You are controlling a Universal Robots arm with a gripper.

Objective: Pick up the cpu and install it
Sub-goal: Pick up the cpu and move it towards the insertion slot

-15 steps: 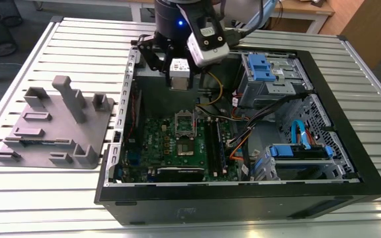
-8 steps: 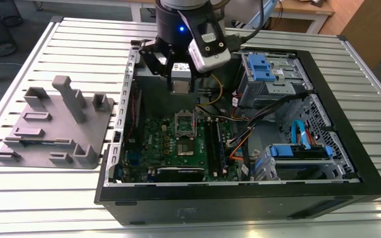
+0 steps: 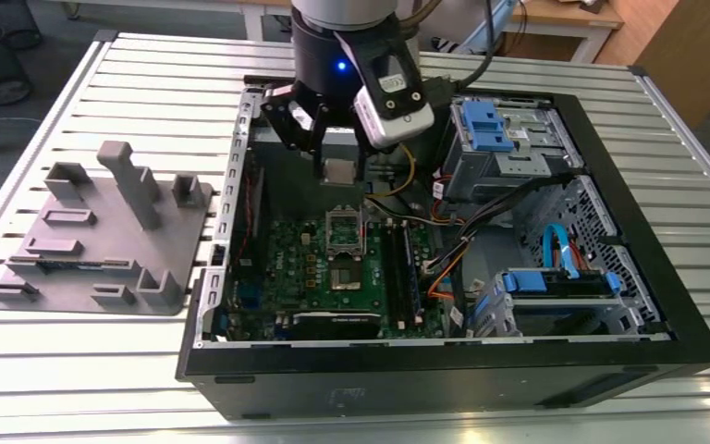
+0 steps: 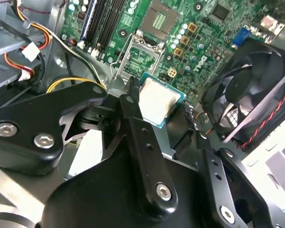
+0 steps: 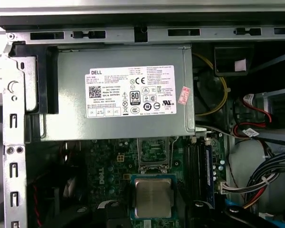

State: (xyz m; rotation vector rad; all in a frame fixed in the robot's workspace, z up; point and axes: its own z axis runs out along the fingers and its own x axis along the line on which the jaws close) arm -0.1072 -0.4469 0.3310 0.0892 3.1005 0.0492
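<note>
The cpu (image 3: 340, 171), a small square chip with a pale metal top, hangs in the air inside the open computer case, above the green circuit board (image 3: 318, 277). My gripper (image 3: 334, 165) is shut on the cpu, one black finger on each side edge. In both wrist views the cpu (image 4: 159, 102) (image 5: 153, 197) sits between the fingers (image 4: 133, 111), metal face toward the cameras. The open socket (image 3: 345, 233) (image 4: 143, 58) (image 5: 154, 152) lies on the board below and a little nearer the exterior camera than the chip, and the two are apart.
A grey plastic tray (image 3: 96, 231) with upright posts stands on the slatted table at the exterior view's left. Inside the case are a power supply (image 5: 118, 90), a black fan (image 4: 247, 95), blue drive cages (image 3: 503, 129) and bundled cables (image 3: 454, 231).
</note>
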